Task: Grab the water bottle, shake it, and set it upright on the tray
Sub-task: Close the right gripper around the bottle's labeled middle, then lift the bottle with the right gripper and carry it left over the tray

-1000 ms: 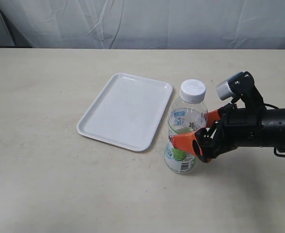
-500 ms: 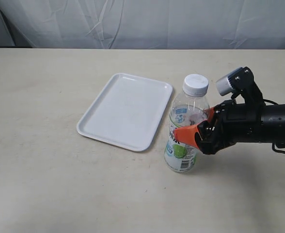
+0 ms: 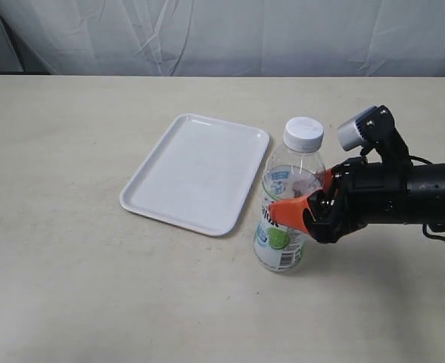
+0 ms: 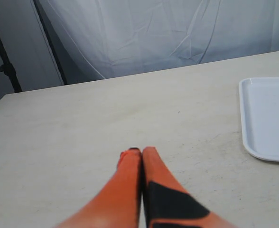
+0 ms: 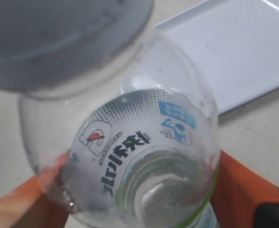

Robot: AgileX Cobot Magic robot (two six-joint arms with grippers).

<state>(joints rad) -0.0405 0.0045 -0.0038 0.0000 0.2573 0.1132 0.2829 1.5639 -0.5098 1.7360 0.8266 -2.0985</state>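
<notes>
Scene: A beige tabletop before a white curtain, with a black arm reaching in from the right of the exterior view.

Bottle: The small clear bottle is off the tray, just beside the tray's near right corner. It leans slightly, so its white cap tips toward the arm.

Base: Down at the tabletop. Whether it rests there or hangs just clear cannot be told.

Label: The label is white, blue and green, with a lime on the lower band. The right wrist view looks down past the blurred cap onto the bottle and its printed shoulder.

Right end effector: The right end effector is clamped around the bottle's middle, with one of its orange fingers across the front and the other on the far side. In its own wrist view, orange presses against both sides of the clear wall.

Left end effector: The left end effector is closed — its two orange fingers meet tip to tip, with nothing between them, well above the tabletop.

Tray: The flat white tray, round-cornered and low-rimmed, lies at a slant on the tabletop to the left of the bottle. One end shows in the left wrist view, well apart from that end effector. The right wrist view shows it beyond the bottle.
</notes>
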